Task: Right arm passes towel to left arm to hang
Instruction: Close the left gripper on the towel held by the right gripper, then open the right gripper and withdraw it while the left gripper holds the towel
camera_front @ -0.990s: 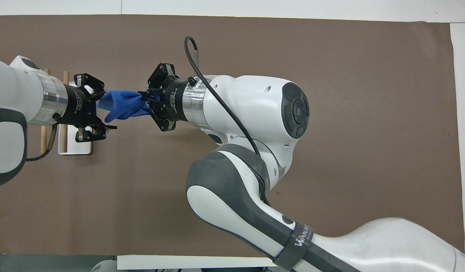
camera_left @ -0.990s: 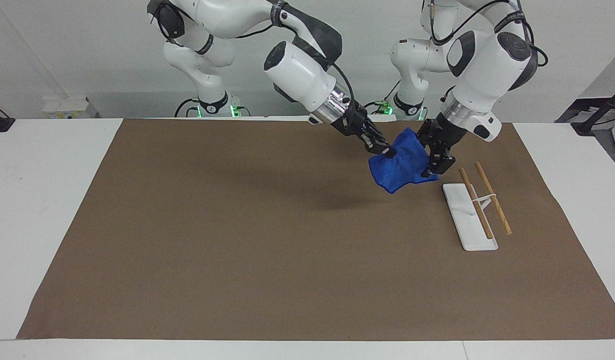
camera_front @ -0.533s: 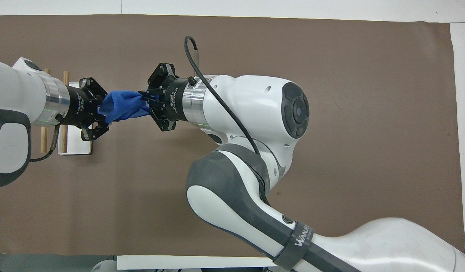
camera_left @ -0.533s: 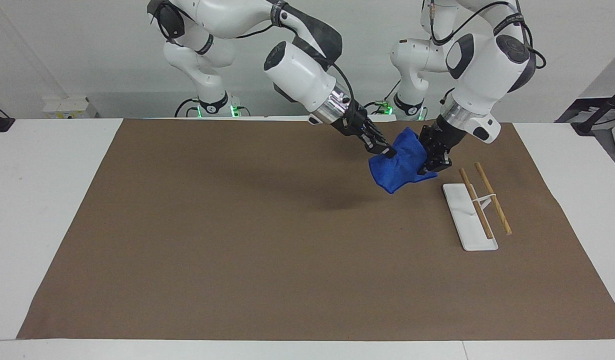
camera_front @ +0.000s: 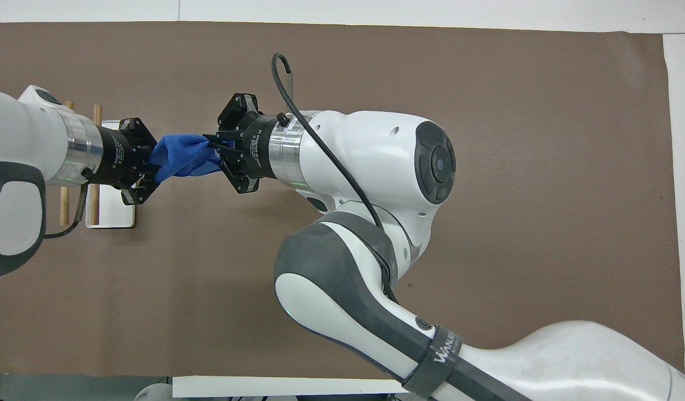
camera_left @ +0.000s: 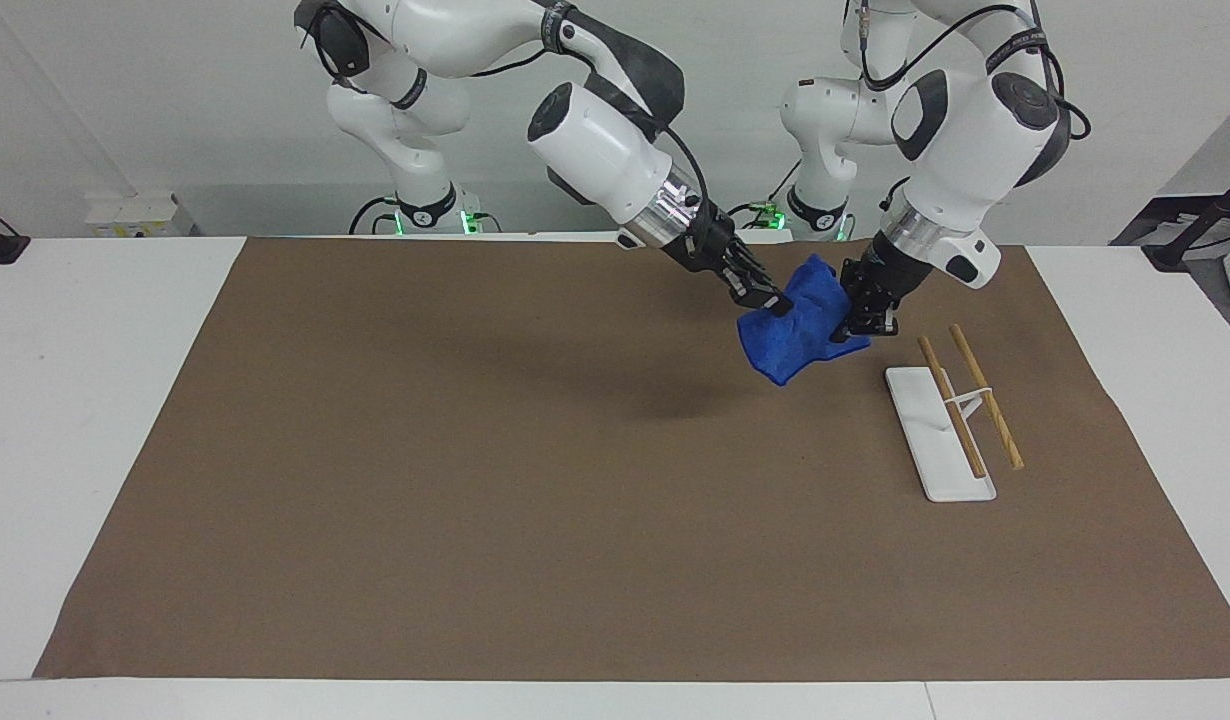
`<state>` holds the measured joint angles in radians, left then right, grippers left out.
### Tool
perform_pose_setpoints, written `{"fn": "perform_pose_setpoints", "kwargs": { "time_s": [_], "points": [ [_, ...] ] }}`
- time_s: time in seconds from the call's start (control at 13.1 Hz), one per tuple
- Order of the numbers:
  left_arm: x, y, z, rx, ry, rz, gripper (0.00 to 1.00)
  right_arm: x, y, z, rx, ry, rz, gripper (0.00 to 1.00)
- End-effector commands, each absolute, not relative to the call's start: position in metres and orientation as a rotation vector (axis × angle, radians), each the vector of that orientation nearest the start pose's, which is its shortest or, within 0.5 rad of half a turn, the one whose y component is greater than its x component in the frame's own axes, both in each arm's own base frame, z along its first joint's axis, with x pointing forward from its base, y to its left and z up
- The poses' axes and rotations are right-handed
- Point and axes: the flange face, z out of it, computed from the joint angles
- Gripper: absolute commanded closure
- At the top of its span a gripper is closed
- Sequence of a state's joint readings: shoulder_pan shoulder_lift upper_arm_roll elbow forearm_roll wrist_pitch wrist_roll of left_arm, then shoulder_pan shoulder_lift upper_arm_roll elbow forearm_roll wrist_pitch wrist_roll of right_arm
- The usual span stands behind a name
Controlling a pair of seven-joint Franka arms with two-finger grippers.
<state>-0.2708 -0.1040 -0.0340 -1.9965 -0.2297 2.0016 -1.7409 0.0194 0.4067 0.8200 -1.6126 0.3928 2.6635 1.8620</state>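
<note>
Overhead view, item: blue towel (camera_front: 182,159), held in the air over the brown mat (camera_front: 487,195) just beside the white rack (camera_front: 111,217) with two wooden rods (camera_left: 985,395), pinched at one end by the right gripper (camera_front: 215,151) and at the other by the left gripper (camera_front: 151,165), both clamped on cloth. Long axis runs gripper to gripper along the table's length, slack middle sagging down. Risk: with both ends clamped, either arm pulling away may stretch or tear the cloth; a shallow left grip may drop it on release.
</note>
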Motion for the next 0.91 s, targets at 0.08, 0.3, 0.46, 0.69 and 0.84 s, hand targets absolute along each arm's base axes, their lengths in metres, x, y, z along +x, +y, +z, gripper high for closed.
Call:
{"fn": "perform_pose_setpoints", "kwargs": {
  "time_s": [0.08,0.3,0.46,0.69,0.84],
  "points": [
    [0.505,-0.173,0.518,-2.428,-2.324,0.217,1.00,0.541,0.449,0.539,-1.665,1.509,0.497,1.00],
    [0.506,-0.173,0.518,-2.431,-2.322,0.213,1.00,0.541,0.448,0.538,-1.667,1.511,0.497,0.29],
    [0.506,-0.173,0.518,-2.433,-2.323,0.213,1.00,0.540,0.449,0.539,-1.678,1.502,0.487,0.00],
    [0.510,-0.173,0.520,-2.487,-2.308,0.176,1.00,0.539,0.443,0.534,-1.788,1.397,0.403,0.00],
    [0.516,-0.172,0.523,-2.606,-2.229,0.118,1.00,0.539,0.429,0.517,-1.952,1.246,0.240,0.00]
  ]
}}
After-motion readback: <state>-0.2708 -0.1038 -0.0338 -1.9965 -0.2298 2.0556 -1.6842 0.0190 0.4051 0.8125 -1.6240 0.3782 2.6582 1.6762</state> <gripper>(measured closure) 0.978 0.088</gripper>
